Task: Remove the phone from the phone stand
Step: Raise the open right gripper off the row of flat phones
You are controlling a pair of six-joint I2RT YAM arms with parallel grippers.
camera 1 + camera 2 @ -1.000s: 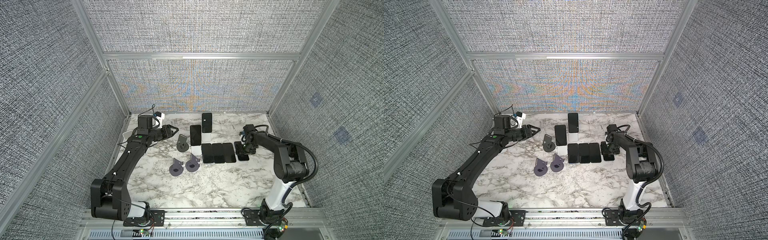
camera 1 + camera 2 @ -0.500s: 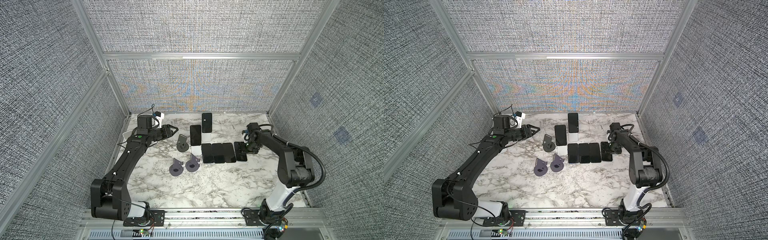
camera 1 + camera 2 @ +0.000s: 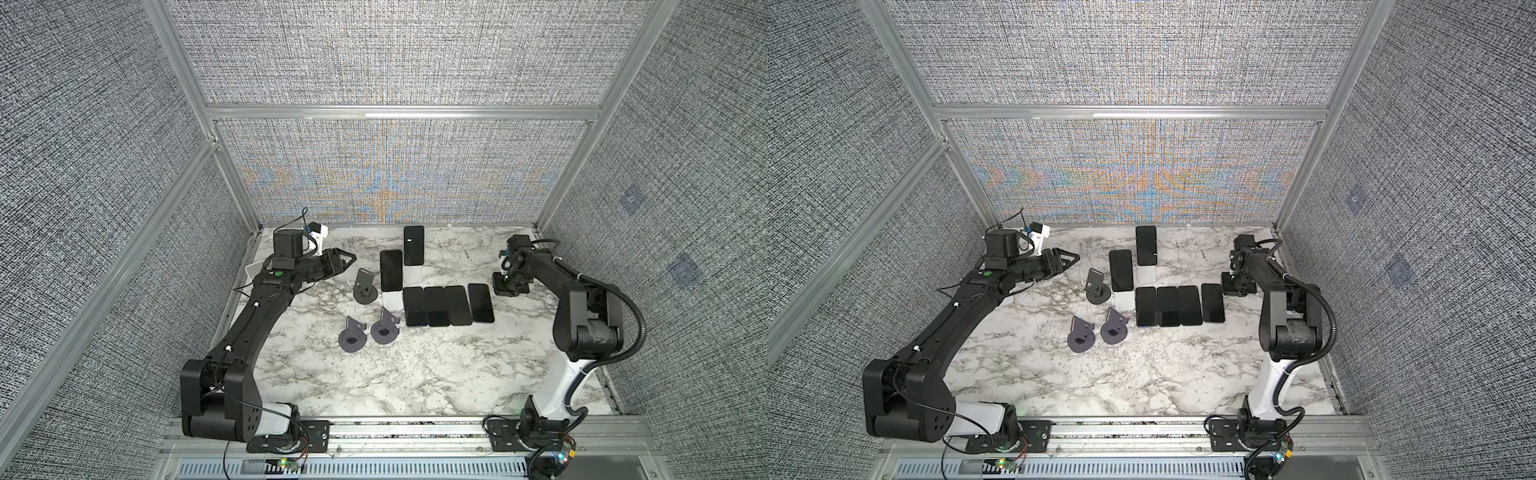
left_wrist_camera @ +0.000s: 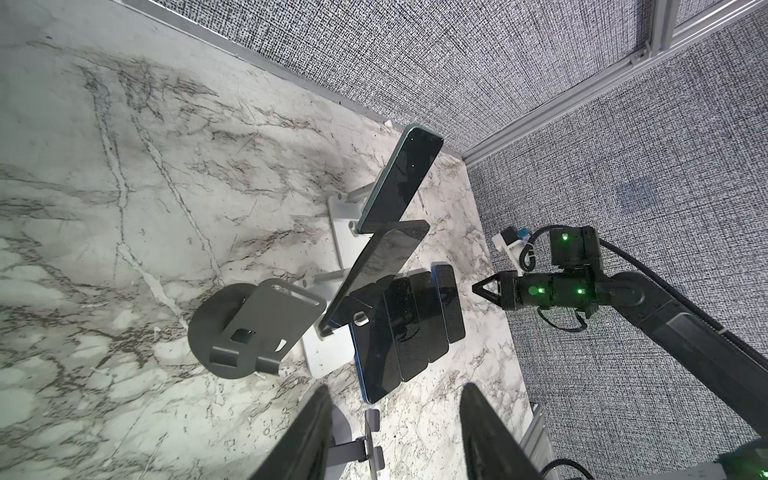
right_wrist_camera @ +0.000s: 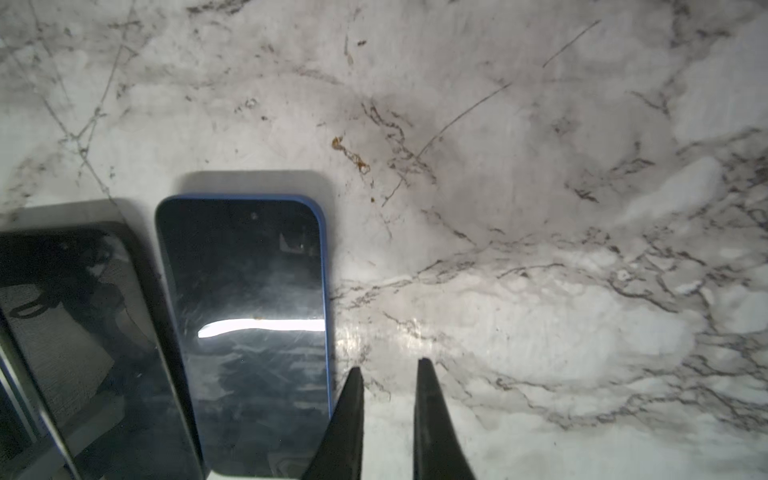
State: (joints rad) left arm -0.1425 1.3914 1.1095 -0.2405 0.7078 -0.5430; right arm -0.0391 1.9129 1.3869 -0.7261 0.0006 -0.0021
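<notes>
The right claw hangs low over the marble table, its jaws drawn almost together on nothing. Just beside it lies a blue-edged phone, the end of a flat row. The left claw gapes half open and empty. Ahead of it, beyond an empty grey stand, the nearer phone leans on its white stand, partly masking the farther phone. A careless reach would likely clip the grey stand, or drag the white stand over onto the row.
</notes>
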